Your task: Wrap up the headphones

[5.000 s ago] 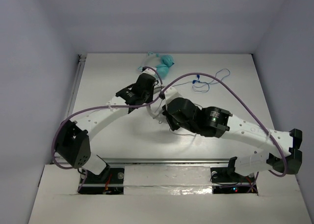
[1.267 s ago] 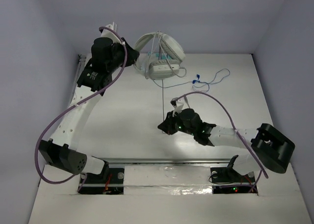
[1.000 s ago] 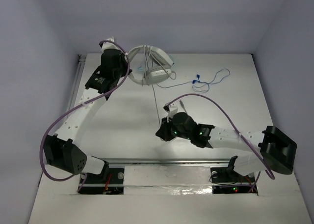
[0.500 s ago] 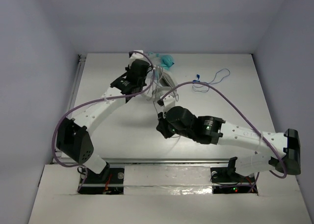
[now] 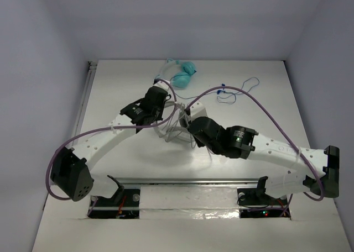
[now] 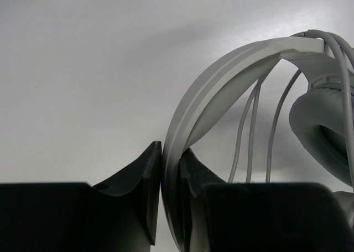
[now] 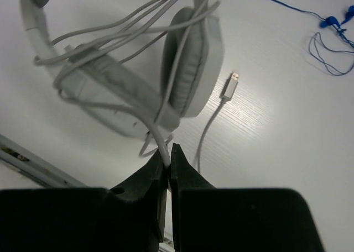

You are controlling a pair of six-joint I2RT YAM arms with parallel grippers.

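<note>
Two claws grip the white over-ear headphones between the arms, above the middle of the white counter. Whether the headphones touch the surface I cannot tell.

The left claw is pinched shut on the wide white headband, with one dark finger pressed to each face of the band near one end of its arch. The right claw is nipped tight on the thin pale cable, just below the oval light-grey ear cup.

Several loops of that cable cross the headband and run around the cup. Its silver USB plug lies on the counter just beside the cup, apart from the right claw.

Thin blue-wired earbuds lie further right, well apart from the headphones. A small teal headset rests near the counter's far edge.
</note>
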